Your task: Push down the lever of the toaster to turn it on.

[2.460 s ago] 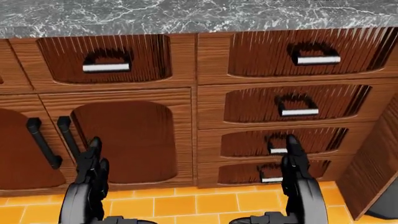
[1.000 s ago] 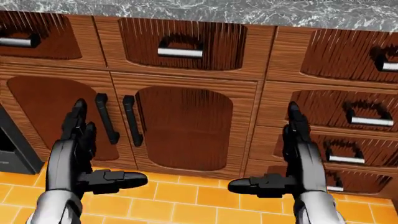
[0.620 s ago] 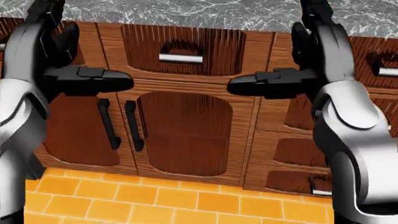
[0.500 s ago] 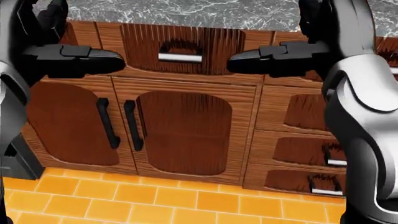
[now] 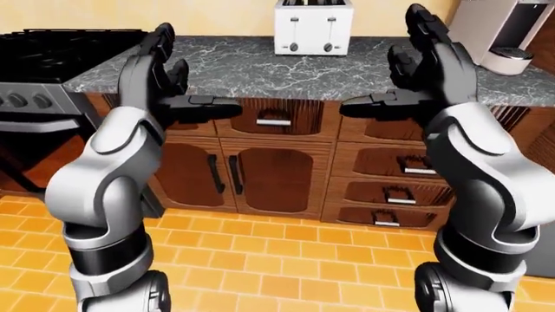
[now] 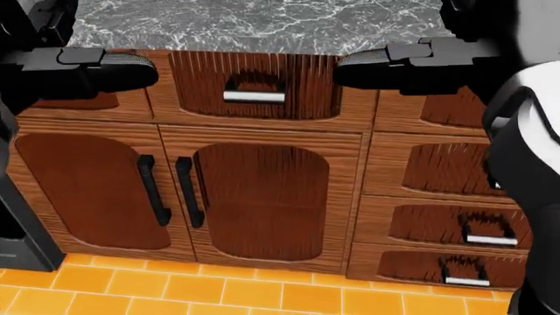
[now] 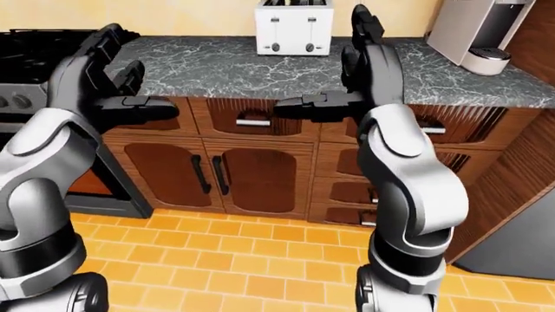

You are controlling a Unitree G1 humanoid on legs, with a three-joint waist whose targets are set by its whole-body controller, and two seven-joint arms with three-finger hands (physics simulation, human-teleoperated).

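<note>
While both hands — left hand (image 5: 161, 71) and right hand (image 5: 425, 68) — hang spread wide and empty at mid-frame, the toaster (image 5: 313, 26) sits top centre on the counter (image 5: 260, 68).

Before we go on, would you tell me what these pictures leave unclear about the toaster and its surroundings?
- Toaster: top cut off by the upper edge in both eye views; absent from the head view.
- Its levers: too small to tell whether up or down.
- Coffee machine: upper part cut off by the edge, right-eye view.

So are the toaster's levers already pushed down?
Cannot tell; the toaster stands untouched at the counter's far edge, both hands short of it.
</note>
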